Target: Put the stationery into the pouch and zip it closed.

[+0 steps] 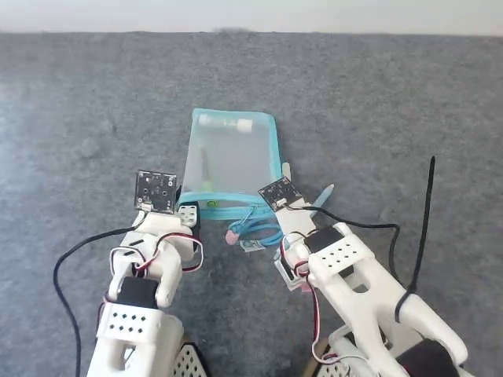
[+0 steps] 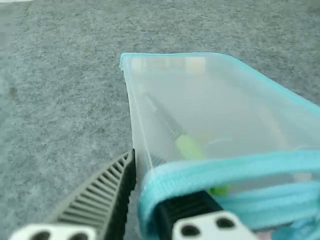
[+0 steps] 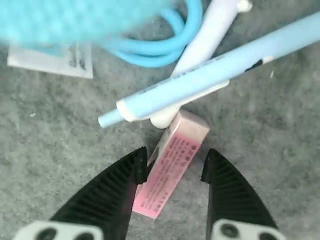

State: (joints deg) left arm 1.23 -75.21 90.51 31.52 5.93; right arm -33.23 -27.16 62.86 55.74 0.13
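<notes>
Bracing the mouth: the left gripper (image 2: pixel 150 192) is closed on the near-left corner of the translucent plastic pouch with light-blue zip trim (image 1: pixel 228 161). One jaw is tucked under the blue rim and the ribbed one sits against the outside wall. Judged purpose: to hold the opening up and keep the pouch from sliding while items are fed in. The pouch lies mid-way across the grey felt-covered desk (image 1: pixel 78 118), mouth toward the near edge, zip not yet drawn. Inside it are a green-barrelled pen (image 2: pixel 187 147) and a white tubular item (image 1: pixel 228 123) at the far end. Outside, just off the pouch's near-right corner, lies a pink rectangular eraser in a printed sleeve (image 3: pixel 170 177). A light-blue plastic pen (image 3: pixel 215 75) lies across a white pen (image 3: pixel 212 25), whose end touches the eraser's far end. The right gripper (image 3: pixel 175 155) is about half open and straddles the eraser, one jaw touching its side and the other just clear, with nothing gripped. The eraser looks to be the next pick. Risk: the pens may be dragged along. A light-blue cord loop (image 3: pixel 170 47) and a white tag (image 3: pixel 50 60) lie beside the mouth.
</notes>
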